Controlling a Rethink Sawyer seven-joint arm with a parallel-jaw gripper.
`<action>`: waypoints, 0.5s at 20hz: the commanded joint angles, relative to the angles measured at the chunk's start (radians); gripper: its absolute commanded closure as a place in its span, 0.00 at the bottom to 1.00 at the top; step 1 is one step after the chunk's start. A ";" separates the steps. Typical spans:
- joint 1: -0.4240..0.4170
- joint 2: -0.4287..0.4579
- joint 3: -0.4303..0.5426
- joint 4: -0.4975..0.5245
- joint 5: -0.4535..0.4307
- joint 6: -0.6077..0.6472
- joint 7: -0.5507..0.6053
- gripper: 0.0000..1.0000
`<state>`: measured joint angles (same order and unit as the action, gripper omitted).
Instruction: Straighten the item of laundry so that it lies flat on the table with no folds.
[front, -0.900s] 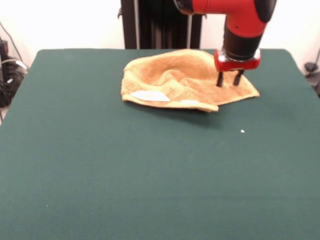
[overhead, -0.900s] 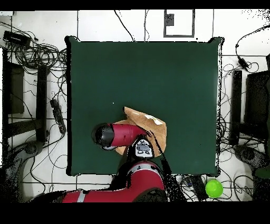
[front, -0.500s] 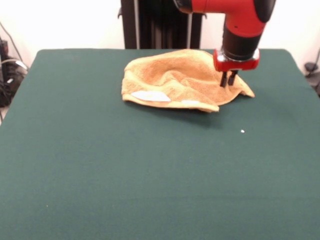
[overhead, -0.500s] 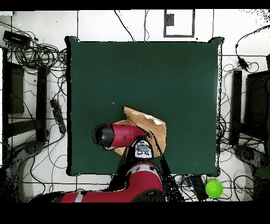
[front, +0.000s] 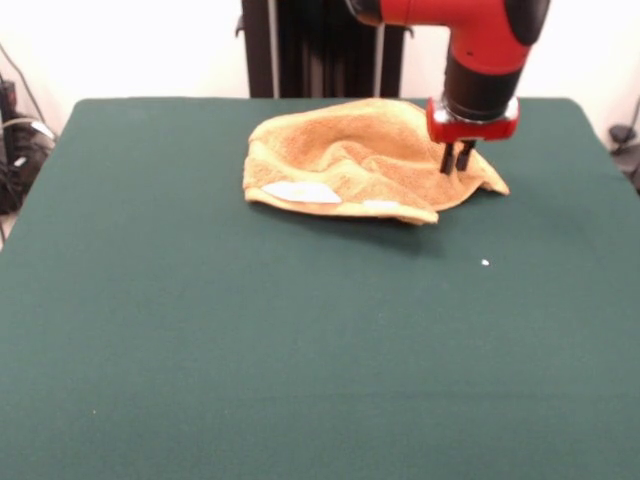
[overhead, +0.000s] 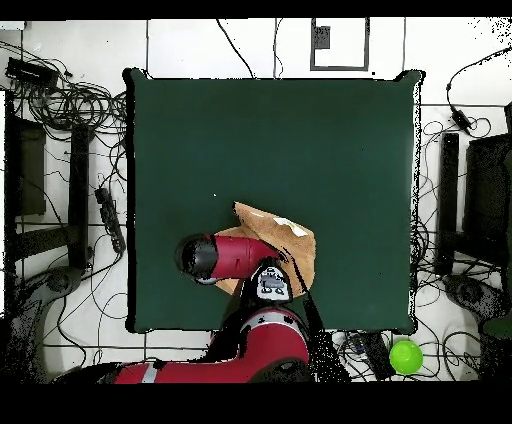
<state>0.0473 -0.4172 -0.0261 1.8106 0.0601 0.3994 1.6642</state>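
— Where is the small orange-tan terry towel (front: 360, 160) lying?

— On the large bench with the dark green felt-like top (front: 300, 340), close to the robot's side. In the front view it sits at the far edge, a little right of centre. From overhead (overhead: 290, 240) it shows just beside the red and black arm, partly hidden under it.

— Is it flat?

— No. It is rumpled, with raised folds across the middle and a doubled-over front hem. Two white labels (front: 300, 191) show along that hem, facing the camera.

— And the claw (front: 457, 158)?

— It points straight down over the towel's right corner in the front view. Its two dark fingers (front: 447, 158) stand nearly together, closed on a pinch of the cloth, and the corner looks drawn up toward them.

— Anything else on the bench?

— A tiny white speck (front: 485, 263) lies on the green cloth, near the towel's right corner.
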 joint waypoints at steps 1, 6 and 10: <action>0.013 0.109 0.075 0.048 0.076 -0.172 0.284 1.00; 0.015 0.093 0.139 0.077 0.142 -0.170 0.317 1.00; 0.024 0.074 0.177 0.098 0.205 -0.166 0.339 1.00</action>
<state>0.0413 -0.4217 -0.0271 1.8474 0.1353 0.3601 1.6658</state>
